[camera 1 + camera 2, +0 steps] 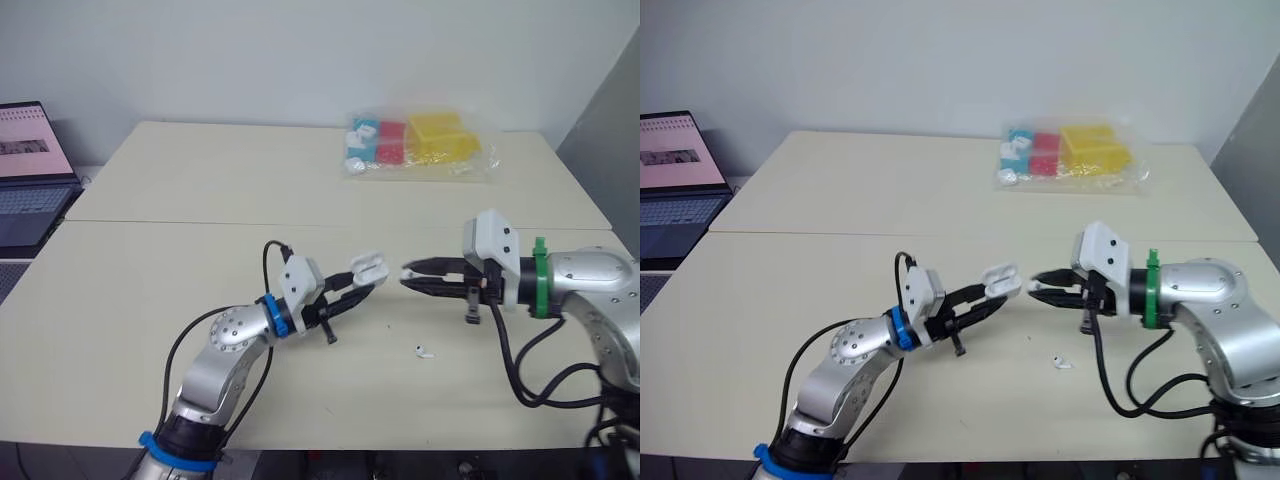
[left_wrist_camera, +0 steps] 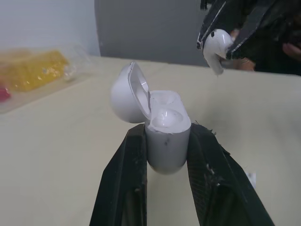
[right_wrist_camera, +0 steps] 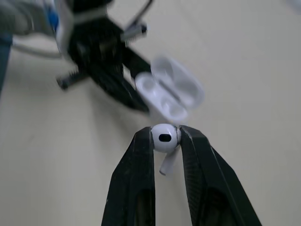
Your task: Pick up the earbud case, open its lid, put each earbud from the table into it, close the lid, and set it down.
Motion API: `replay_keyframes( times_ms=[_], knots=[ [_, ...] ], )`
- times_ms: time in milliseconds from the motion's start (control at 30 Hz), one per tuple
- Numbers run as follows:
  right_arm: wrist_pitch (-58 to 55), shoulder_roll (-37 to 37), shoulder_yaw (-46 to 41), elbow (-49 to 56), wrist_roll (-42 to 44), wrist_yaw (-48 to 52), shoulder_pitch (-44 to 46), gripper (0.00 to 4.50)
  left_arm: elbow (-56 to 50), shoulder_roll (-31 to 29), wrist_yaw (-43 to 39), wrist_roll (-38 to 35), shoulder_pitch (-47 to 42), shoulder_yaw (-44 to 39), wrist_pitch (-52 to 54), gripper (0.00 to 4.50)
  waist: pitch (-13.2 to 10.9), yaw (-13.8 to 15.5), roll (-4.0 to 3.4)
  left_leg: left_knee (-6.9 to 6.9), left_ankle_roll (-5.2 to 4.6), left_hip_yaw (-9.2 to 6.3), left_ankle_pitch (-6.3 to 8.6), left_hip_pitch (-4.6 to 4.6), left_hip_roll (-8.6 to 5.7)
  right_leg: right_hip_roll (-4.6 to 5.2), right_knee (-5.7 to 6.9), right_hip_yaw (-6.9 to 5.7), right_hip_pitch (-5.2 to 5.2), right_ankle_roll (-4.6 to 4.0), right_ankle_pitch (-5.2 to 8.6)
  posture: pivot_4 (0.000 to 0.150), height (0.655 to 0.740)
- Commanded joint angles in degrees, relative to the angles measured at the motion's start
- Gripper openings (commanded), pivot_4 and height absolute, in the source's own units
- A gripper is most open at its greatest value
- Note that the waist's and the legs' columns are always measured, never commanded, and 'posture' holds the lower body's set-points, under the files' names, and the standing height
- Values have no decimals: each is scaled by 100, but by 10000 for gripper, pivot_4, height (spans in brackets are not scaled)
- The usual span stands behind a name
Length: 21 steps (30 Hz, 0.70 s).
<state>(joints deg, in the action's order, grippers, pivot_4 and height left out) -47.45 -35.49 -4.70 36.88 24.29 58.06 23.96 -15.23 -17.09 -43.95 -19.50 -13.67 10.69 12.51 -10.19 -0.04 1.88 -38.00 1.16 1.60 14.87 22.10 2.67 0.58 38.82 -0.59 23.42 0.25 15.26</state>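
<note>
My left gripper [image 1: 362, 281] is shut on the white earbud case [image 2: 162, 127], held above the table with its lid swung open. The case [image 1: 367, 266] faces my right gripper [image 1: 408, 277], a short gap away. That gripper is shut on a white earbud [image 3: 164, 139], stem hanging down, and the same earbud [image 2: 216, 46] hangs just beyond the case in the left wrist view. A second earbud [image 1: 422, 351] lies on the table below and between the two grippers.
A clear bag of red, yellow and blue blocks [image 1: 418, 143] lies at the table's far side. An open laptop [image 1: 30, 170] stands off the table's left edge. A seam [image 1: 150, 222] runs across the tabletop behind the arms.
</note>
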Motion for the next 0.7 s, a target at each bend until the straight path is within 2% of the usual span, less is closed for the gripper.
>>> replay_keyframes(
  times_ms=[33, 200, 300, 700],
  knots=[
    [289, 652, -214, 357, 229, -954, 49, 4245, -154, 153, 179, -215, -236, -163, 91, 7923, 0, -3, -1, 2, 0, 0, 0, 1, 0, 0, -2, 1, 0, 0, 0, 1500, 7378],
    [244, 1033, -104, 306, 396, -1608, 9, 4245, -121, 112, 87, -255, -316, -159, 160, 7923, 0, -9, -1, 4, 0, 6, 1, 4, 0, 3, -10, 6, 1, 3, 1, 1500, 7378],
    [593, 1230, 43, 163, 236, -1874, -150, 4245, -129, 84, 47, -268, -352, -161, 216, 7923, 0, -9, -1, 7, 0, 2, 1, 4, 0, -1, -8, 2, 3, 2, 2, 1500, 7378],
    [1713, 1122, 614, -391, -339, -2113, -525, 4245, -210, 43, 94, -341, -389, -214, 314, 7923, 0, -11, -2, 9, 0, 4, 1, 4, 1, -6, -10, 5, 4, 1, 2, 1500, 7378]
  ],
)
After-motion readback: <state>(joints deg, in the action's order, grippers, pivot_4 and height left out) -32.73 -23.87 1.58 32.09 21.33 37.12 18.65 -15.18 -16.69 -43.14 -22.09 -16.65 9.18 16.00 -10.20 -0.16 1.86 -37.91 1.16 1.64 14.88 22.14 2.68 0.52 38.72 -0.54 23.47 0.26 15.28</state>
